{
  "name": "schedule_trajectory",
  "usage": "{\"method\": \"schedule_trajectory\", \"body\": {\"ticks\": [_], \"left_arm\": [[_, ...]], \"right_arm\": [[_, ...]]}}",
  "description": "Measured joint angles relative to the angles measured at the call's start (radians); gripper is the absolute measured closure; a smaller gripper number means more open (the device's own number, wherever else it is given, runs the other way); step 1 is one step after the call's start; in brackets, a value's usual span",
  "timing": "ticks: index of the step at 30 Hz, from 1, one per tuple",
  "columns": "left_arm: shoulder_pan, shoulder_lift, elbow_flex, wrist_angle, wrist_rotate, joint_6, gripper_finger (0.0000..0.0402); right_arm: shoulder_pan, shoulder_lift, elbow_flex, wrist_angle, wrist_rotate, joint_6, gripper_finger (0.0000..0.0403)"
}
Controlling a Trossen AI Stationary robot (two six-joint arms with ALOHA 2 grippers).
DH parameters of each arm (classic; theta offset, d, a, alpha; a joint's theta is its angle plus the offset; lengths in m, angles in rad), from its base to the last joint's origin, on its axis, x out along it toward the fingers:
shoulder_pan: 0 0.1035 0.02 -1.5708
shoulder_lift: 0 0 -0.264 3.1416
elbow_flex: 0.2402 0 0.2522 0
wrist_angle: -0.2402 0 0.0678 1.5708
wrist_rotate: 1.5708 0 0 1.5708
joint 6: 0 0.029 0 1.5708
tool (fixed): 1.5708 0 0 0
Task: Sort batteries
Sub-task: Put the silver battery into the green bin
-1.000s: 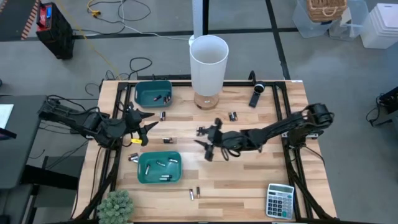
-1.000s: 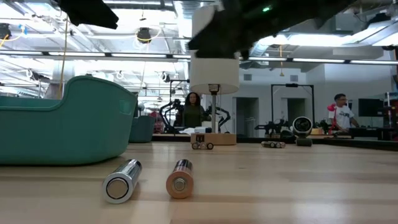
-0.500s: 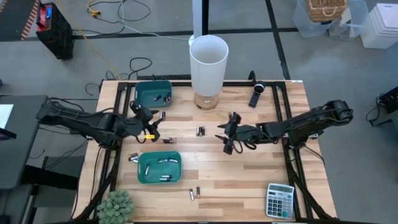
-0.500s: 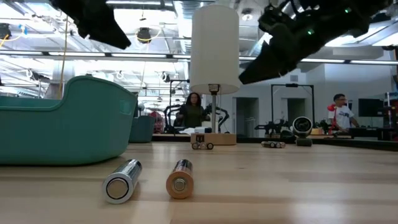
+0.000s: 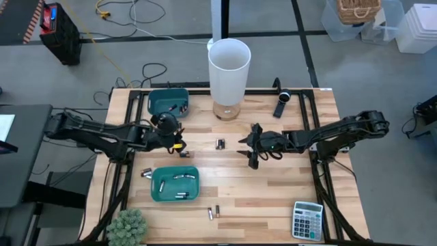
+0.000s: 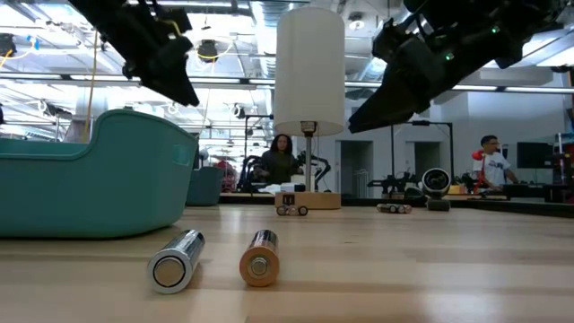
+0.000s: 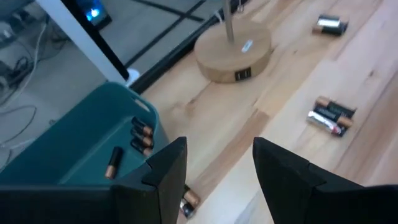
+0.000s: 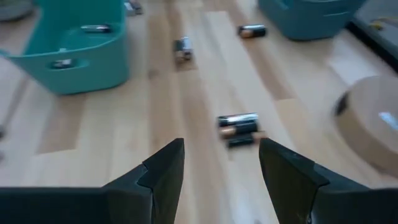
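Two teal bins (image 5: 168, 102) (image 5: 175, 184), one lamp (image 5: 229, 70), one calculator (image 5: 308, 220), one black device, one potted plant (image 5: 127, 225), two arms, loose batteries (image 5: 220, 143) scattered, exact count unclear

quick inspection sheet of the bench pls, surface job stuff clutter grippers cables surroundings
surface: wooden table, black frame rails at the sides
job's things: batteries in the far bin and the near bin; loose cells in the middle, by the near bin and at the front edge
clutter: lamp, calculator, plant, black device
grippers: left gripper open, empty, near the far bin; right gripper open, empty, facing the middle cells
cables: black loops on the floor behind the table, a yellow cord
surroundings: people far off in the low view, storage boxes
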Motion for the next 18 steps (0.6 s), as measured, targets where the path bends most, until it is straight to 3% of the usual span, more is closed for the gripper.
{"method": "schedule_trajectory", "body": {"ticks": [18], "left_arm": [[0.023, 0.146, 0.000, 0.161, 0.186, 0.055, 0.0223]], "right_arm": [[0.150, 0.001, 0.000, 0.104, -0.003, 0.021, 0.0180]]}}
